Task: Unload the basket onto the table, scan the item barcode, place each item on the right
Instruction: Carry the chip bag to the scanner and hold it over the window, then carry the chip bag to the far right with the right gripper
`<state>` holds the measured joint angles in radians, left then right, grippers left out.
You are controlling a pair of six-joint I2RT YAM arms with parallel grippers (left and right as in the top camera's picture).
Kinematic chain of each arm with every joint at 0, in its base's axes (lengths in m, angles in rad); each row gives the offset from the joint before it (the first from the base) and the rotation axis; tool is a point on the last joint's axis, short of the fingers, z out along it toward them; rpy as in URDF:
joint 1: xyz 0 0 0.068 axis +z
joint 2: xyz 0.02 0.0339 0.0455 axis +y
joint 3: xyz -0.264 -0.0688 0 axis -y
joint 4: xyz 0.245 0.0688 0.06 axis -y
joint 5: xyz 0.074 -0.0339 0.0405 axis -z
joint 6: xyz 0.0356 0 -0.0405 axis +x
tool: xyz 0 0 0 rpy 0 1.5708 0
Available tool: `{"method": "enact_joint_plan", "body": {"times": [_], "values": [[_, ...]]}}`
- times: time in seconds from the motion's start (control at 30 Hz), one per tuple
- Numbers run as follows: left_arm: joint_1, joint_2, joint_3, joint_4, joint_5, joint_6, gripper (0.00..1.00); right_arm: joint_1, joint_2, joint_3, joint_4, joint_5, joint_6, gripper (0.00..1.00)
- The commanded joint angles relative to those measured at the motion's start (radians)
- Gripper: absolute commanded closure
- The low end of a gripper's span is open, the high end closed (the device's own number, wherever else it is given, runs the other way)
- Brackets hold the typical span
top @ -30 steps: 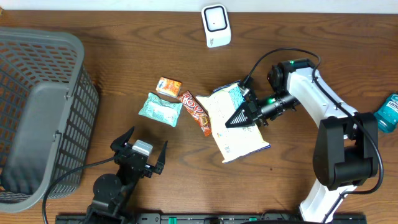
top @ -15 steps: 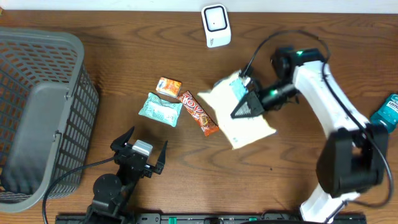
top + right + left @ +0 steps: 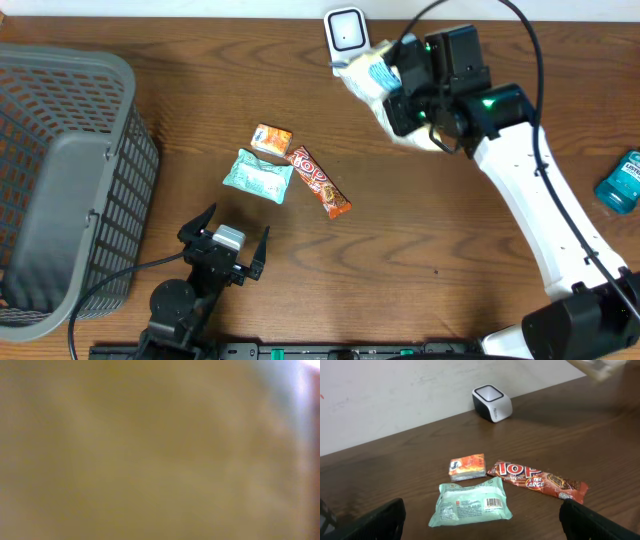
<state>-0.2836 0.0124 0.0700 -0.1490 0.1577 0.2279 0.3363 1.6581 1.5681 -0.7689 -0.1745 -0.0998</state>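
My right gripper (image 3: 398,100) is clamped on the pale crinkled plastic snack bag with a blue corner (image 3: 362,82), held in the air above the brown wooden table (image 3: 450,240), just beside the white boxy barcode scanner (image 3: 347,40). My right wrist camera shows only a yellowish blur. My left gripper (image 3: 236,221) rests low near my base, its jaws wide apart, holding nothing.

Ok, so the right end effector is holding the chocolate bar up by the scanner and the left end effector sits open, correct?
Not quite: the right end effector holds the white snack bag, not the chocolate bar, which lies on the table beside the green pack. The overhead view shows this. It is up by the scanner, and the left end effector sits open.
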Motion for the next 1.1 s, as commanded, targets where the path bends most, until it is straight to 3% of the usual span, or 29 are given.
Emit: {"method": "enact_joint_plan", "body": {"times": [0.0, 0.07, 0.33, 0.63, 0.8, 1.07], "values": [[-0.004, -0.002, -0.016, -0.025, 0.006, -0.013, 0.02, 0.013, 0.042, 0.012, 0.107, 0.199, -0.082, 0.99], [-0.004, -0.002, -0.016, -0.025, 0.006, -0.013, 0.02, 0.021, 0.08, 0.012, 0.209, 0.286, -0.091, 0.99], [-0.004, -0.002, -0.016, -0.025, 0.006, -0.013, 0.02, 0.058, 0.249, 0.012, 0.628, 0.308, -0.266, 0.99], [-0.004, -0.002, -0.016, -0.025, 0.006, -0.013, 0.02, 0.103, 0.455, 0.022, 1.1, 0.391, -0.284, 0.99], [-0.004, -0.002, -0.016, -0.025, 0.006, -0.013, 0.02, 0.109, 0.588, 0.114, 1.18, 0.443, -0.343, 0.99], [-0.004, -0.002, -0.016, -0.025, 0.006, -0.013, 0.02, 0.119, 0.786, 0.386, 1.106, 0.49, -0.377, 0.99]]}}
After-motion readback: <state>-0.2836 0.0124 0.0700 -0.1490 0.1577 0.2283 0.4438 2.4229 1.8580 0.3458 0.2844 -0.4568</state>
